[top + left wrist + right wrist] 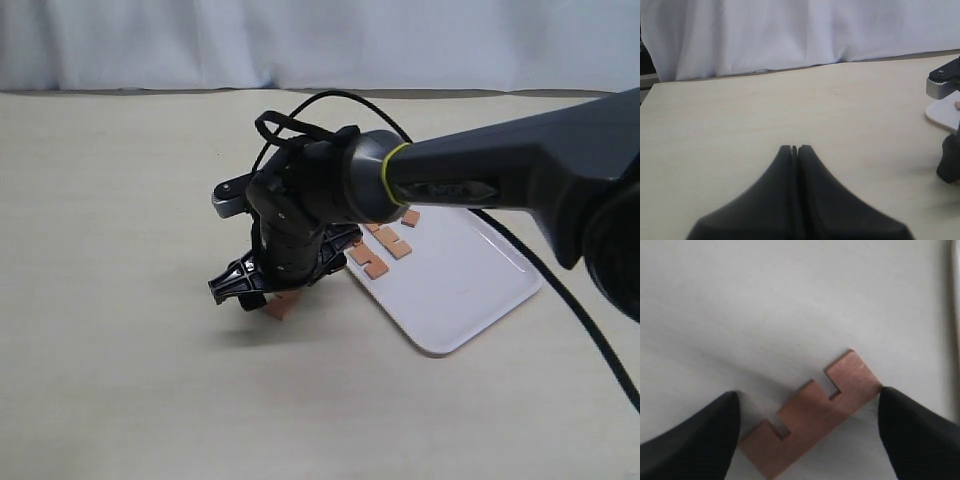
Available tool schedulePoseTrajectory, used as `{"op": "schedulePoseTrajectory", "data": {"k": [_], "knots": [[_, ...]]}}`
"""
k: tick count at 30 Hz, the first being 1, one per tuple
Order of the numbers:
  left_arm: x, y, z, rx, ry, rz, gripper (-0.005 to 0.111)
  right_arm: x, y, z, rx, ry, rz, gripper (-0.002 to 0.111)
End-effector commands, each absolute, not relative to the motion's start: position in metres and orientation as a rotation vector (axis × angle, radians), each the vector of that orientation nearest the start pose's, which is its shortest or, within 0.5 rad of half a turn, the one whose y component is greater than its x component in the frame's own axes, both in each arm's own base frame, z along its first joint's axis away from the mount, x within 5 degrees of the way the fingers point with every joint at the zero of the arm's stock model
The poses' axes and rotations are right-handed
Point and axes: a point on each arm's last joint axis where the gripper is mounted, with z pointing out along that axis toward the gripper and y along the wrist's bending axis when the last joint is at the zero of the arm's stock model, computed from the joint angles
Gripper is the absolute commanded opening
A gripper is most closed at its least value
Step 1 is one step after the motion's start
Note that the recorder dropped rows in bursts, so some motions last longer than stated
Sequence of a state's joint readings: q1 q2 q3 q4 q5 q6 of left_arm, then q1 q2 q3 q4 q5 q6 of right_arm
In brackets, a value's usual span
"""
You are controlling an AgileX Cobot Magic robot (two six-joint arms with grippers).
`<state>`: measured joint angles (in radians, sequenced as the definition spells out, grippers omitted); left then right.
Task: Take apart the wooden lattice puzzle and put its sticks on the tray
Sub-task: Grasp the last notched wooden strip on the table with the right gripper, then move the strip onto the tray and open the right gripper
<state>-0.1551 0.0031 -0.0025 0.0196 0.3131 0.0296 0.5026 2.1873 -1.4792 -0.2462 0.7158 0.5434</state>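
No assembled lattice puzzle shows, only loose sticks. One notched reddish-brown stick (812,415) lies flat on the table (120,250), just left of the white tray (470,290). My right gripper (808,405) is open and points down over the stick (284,306), with one dark finger at each of its ends. The right finger (910,430) touches one end. Several more sticks (380,250) lie on the tray's near-left part. My left gripper (796,148) is shut on nothing, high over bare table, and is out of the exterior view.
The right arm (500,170) stretches across from the right, above the tray. A cable (330,100) loops over its wrist. In the left wrist view, part of that arm (942,82) and a tray corner (941,112) show. A white curtain (300,40) hangs behind the table.
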Motion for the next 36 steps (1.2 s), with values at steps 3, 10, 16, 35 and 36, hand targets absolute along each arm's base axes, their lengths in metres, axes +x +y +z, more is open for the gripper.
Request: {"op": "schedulePoseTrajectory", "data": {"k": [3, 10, 16, 35, 36], "knots": [[0.054, -0.008, 0.186, 0.181, 1.779, -0.082, 0.0, 0.389, 0.197, 0.109, -0.166, 2.846, -0.064, 0.069], [0.054, -0.008, 0.186, 0.181, 1.779, -0.082, 0.0, 0.388, 0.197, 0.109, -0.159, 2.849, -0.058, 0.031], [0.054, -0.008, 0.186, 0.181, 1.779, -0.082, 0.0, 0.388, 0.197, 0.109, -0.186, 2.85, -0.061, 0.012], [0.054, -0.008, 0.186, 0.181, 1.779, -0.082, 0.0, 0.391, 0.175, 0.172, -0.349, 2.728, -0.137, 0.005], [0.054, -0.008, 0.186, 0.181, 1.779, -0.082, 0.0, 0.395, 0.161, 0.178, -0.305, 2.734, -0.156, 0.005]]}}
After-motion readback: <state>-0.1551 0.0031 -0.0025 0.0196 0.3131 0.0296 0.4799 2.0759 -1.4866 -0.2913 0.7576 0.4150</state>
